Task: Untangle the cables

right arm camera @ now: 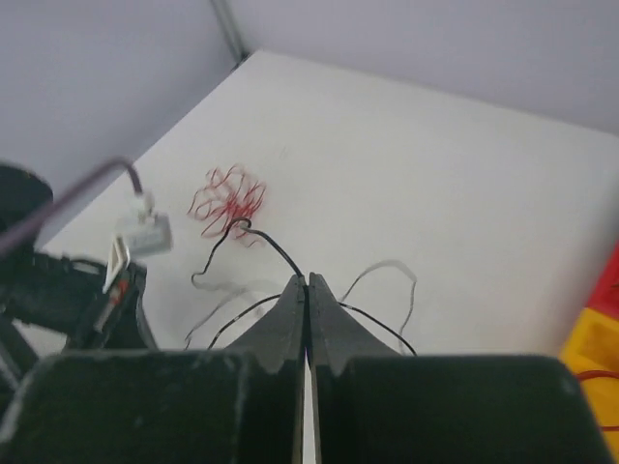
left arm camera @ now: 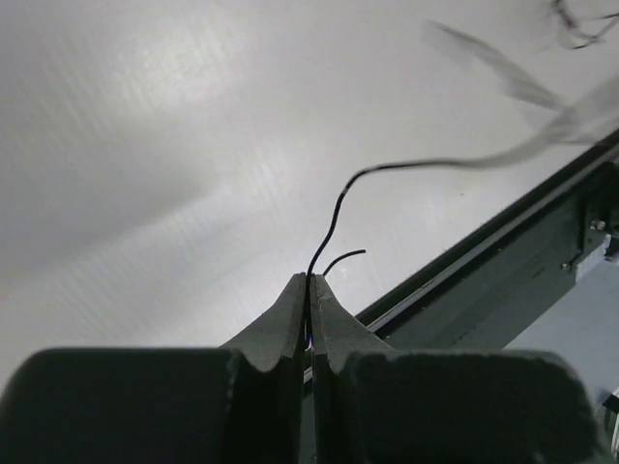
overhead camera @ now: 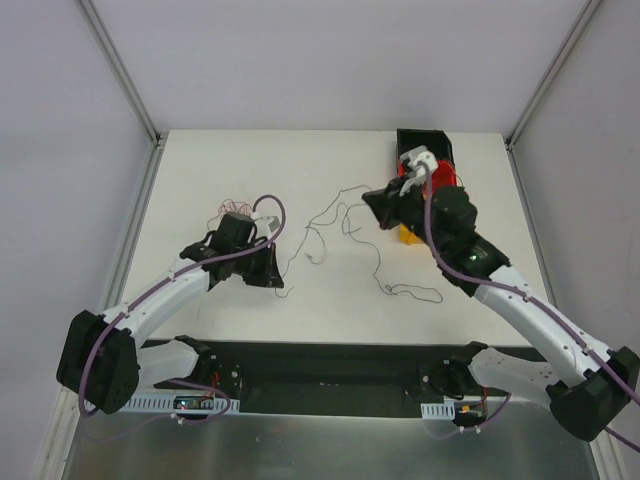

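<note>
Both clamped fully shut on thin black cables (left arm camera: 334, 217): left pincer (left arm camera: 309, 282) toward the bench's (overhead camera: 300, 160) left edge, right pincer (right arm camera: 307, 280) nearer the far right corner; set apart, seemingly to stretch strands across the middle; red tangle (right arm camera: 227, 201) just beyond the left pincer, ungripped.

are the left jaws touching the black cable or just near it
Touching. The left wrist view shows the black cable coming straight out from between the shut left jaws, pinched at their tips.
</note>
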Tool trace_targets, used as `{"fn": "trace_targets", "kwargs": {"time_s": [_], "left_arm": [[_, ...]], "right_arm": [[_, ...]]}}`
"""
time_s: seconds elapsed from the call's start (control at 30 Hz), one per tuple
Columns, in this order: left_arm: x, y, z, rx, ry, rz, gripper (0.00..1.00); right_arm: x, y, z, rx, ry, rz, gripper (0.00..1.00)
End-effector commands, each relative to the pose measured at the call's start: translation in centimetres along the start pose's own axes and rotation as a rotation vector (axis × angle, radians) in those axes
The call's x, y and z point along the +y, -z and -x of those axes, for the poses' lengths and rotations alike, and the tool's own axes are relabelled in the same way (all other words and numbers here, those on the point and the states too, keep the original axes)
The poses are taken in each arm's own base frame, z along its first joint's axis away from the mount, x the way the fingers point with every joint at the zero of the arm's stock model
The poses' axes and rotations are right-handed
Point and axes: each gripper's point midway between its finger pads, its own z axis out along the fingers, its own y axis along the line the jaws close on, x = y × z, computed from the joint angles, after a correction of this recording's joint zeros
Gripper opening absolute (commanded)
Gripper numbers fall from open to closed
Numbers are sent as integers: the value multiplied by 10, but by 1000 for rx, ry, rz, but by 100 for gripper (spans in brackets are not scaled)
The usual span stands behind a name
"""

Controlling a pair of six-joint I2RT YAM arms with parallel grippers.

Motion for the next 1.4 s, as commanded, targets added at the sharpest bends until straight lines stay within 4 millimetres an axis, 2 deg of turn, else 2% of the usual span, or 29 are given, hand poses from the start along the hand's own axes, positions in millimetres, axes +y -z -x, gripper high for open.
{"fn": "trace_targets", "kwargs": {"time_s": [0.0, 0.17, 0.33, 0.47, 0.53, 0.6, 0.67, 0.83, 0.87, 0.9, 0.97, 1.03, 1.13, 1.17, 1.2, 1.3, 1.37], "left_arm": [[27, -18, -19, 53, 95, 73, 0], [17, -25, -23, 58, 149, -6, 0], [15, -25, -24, 51, 163, -19, 0], [15, -28, -29, 66, 177, -28, 0], [16, -27, -29, 62, 179, -28, 0], [11, -24, -27, 54, 173, -49, 0], [0, -18, -22, 46, 153, -101, 0], [-44, 5, -8, 33, 58, -304, 0], [-50, 10, -4, 24, 45, -328, 4], [-56, 14, 0, 18, 35, -349, 17], [-65, 24, 8, -17, -3, -377, 33], [-74, 36, 18, -75, -59, -394, 45], [-87, 51, 33, -144, -126, -415, 57], [-91, 58, 43, -183, -138, -407, 69], [-94, 60, 47, -197, -137, -409, 76], [-107, 61, 57, -218, -132, -455, 77], [-117, 52, 58, -210, -148, -477, 79]], "right_arm": [[-31, 26, 79, -114, -21, -111, 0], [-57, 33, 128, -155, -52, -174, 0], [-80, 39, 158, -213, -169, -180, 0], [-88, 41, 184, -287, -276, -107, 0], [-98, 40, 183, -272, -247, -166, 0], [-99, 37, 176, -251, -244, -162, 0], [-89, 30, 167, -231, -241, -92, 0], [-60, 24, 132, -169, -211, 26, 0], [-54, 25, 128, -166, -210, 46, 0], [-47, 25, 122, -161, -210, 64, 0], [-36, 26, 114, -148, -201, 93, 0], [-22, 26, 110, -134, -190, 136, 0], [-5, 28, 109, -122, -169, 195, 0], [2, 29, 108, -117, -170, 210, 0], [5, 31, 109, -120, -177, 212, 0], [13, 34, 113, -133, -194, 225, 0], [20, 36, 116, -142, -210, 241, 0]]}}
